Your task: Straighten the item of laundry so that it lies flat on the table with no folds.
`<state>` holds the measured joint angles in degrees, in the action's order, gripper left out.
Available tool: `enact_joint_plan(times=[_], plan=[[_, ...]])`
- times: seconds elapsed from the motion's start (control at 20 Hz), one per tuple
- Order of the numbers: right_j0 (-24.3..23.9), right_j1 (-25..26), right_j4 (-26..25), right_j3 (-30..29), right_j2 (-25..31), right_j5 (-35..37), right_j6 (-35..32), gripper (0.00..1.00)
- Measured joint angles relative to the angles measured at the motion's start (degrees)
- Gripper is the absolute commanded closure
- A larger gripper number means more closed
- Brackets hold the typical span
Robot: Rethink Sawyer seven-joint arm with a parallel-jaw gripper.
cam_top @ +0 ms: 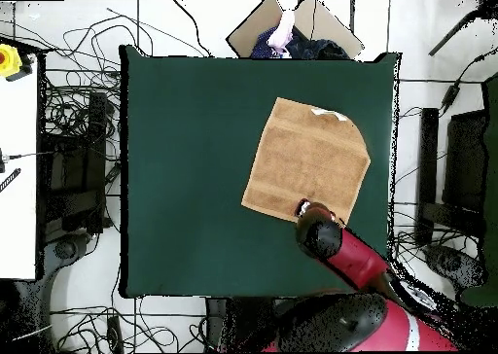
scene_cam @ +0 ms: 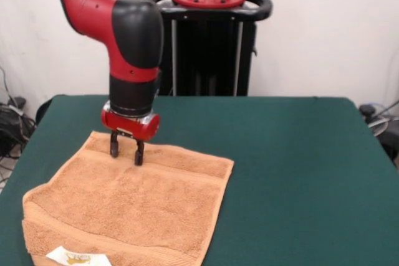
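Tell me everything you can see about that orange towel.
The towel is orange-tan terry, roughly square, with woven border bands and a small white label printed in yellow at its near edge. It lies mostly spread on the green table, near one side edge, with one near corner looking folded. The open gripper sits at its far border band; whether it touches the cloth is unclear.

we see a large dark green felt-covered table (scene_cam: 299, 154) with an orange-tan terry towel (scene_cam: 131, 204) lying near its left front corner.

Claw (scene_cam: 126, 152) spread apart above towel (scene_cam: 131, 204) on green table (scene_cam: 299, 166).
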<state>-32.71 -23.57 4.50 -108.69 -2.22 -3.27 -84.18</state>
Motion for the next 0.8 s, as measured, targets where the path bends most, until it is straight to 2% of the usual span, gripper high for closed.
enact_joint_plan(times=[0.35, 0.4, 0.8], plan=[[-1.45, 0.03, -0.77, 3.30, 0.94, 8.24, 0.00, 0.00], [-1.61, 0.04, -0.89, 3.68, 1.07, 9.07, 0.00, 1.00], [-2.24, 0.11, -3.00, 4.57, 1.65, 9.49, 0.00, 1.00]])
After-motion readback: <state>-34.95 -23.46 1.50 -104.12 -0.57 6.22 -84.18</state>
